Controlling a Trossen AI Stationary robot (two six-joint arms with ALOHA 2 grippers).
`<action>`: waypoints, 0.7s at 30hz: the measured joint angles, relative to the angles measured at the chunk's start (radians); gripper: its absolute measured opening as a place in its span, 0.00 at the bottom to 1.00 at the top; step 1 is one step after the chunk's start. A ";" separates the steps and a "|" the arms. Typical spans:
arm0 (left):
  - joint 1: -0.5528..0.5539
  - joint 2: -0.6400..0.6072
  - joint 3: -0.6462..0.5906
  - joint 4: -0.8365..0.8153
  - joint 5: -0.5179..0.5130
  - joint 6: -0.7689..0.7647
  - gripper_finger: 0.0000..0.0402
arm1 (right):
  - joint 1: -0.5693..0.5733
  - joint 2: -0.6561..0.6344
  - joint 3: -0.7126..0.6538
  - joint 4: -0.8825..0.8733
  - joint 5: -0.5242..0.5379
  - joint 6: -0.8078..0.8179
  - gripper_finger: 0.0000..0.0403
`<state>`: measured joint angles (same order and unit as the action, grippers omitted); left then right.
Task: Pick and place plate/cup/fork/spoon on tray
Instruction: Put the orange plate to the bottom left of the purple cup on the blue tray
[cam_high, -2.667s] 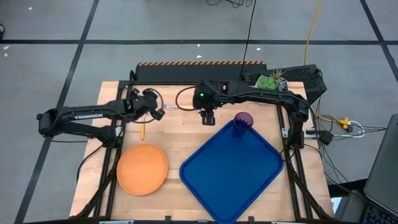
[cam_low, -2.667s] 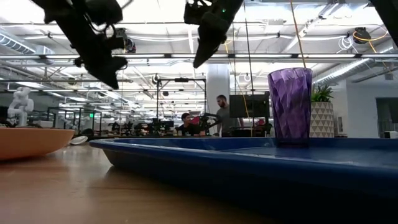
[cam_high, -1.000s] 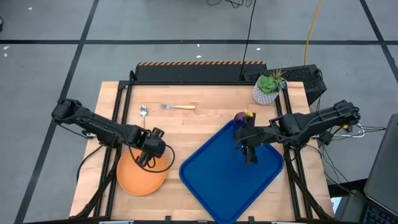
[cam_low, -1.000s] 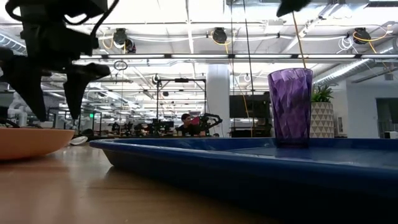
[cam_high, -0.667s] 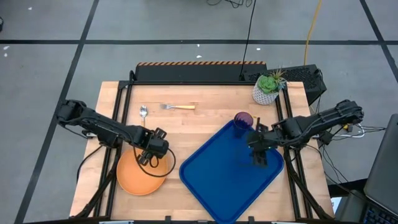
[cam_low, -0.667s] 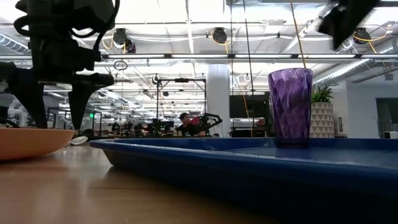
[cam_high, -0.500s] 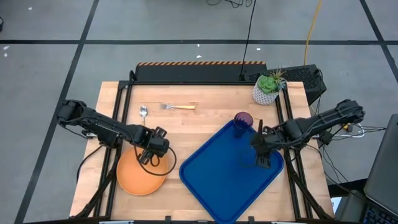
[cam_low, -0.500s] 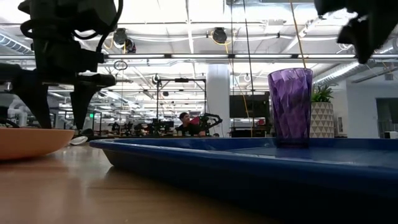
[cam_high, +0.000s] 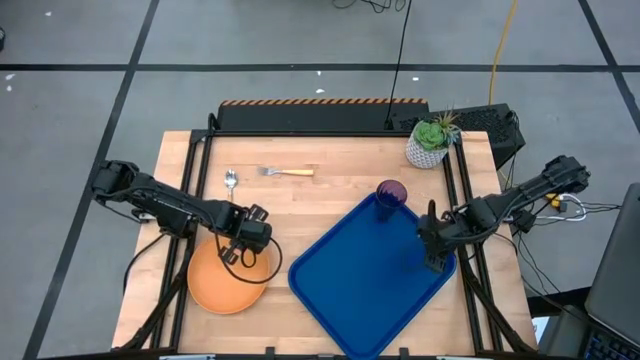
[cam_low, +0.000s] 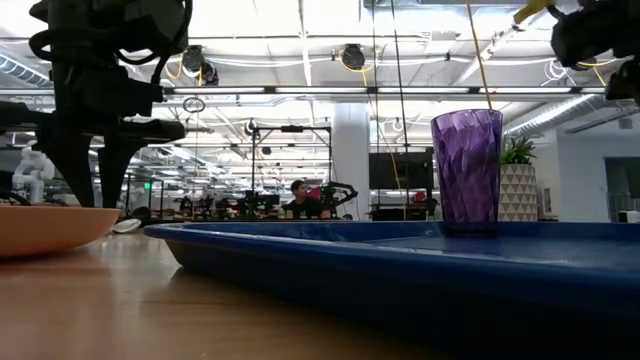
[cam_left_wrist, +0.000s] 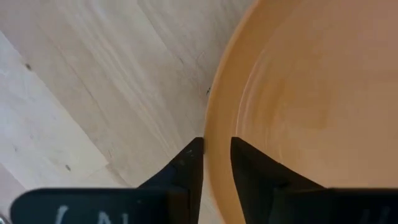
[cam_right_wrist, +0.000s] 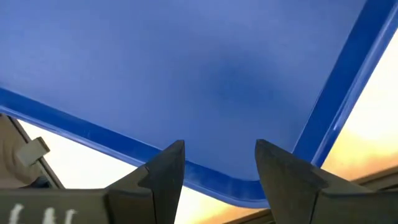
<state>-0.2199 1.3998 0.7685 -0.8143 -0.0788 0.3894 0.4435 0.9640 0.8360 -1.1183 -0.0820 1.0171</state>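
The right gripper (cam_high: 434, 262) had pulled back to the tray's (cam_high: 340, 290) right edge, fingers apart and empty, the cup (cam_high: 391, 198) left standing in its far corner. The left gripper (cam_left_wrist: 215, 163) had dropped narrowly astride the plate's (cam_high: 222, 285) rim, so the plate seemed next.

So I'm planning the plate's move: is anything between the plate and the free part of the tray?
Nothing visible. The plate lies beside the tray with only bare table between; the left gripper straddles its rim. The cup stands at the tray's far corner, and the right gripper hangs over its right edge.
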 joint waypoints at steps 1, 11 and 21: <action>0.000 0.000 0.000 0.000 0.000 0.009 0.20 | 0.008 -0.007 -0.008 0.000 0.000 0.013 0.47; 0.030 0.025 -0.001 0.001 -0.004 0.038 0.21 | 0.071 -0.035 -0.073 0.037 0.004 0.109 0.47; 0.074 0.100 -0.001 0.005 0.000 0.099 0.21 | 0.119 -0.035 -0.097 0.097 0.006 0.150 0.47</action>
<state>-0.1458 1.4994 0.7677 -0.8092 -0.0788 0.4881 0.5622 0.9295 0.7387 -1.0215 -0.0757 1.1671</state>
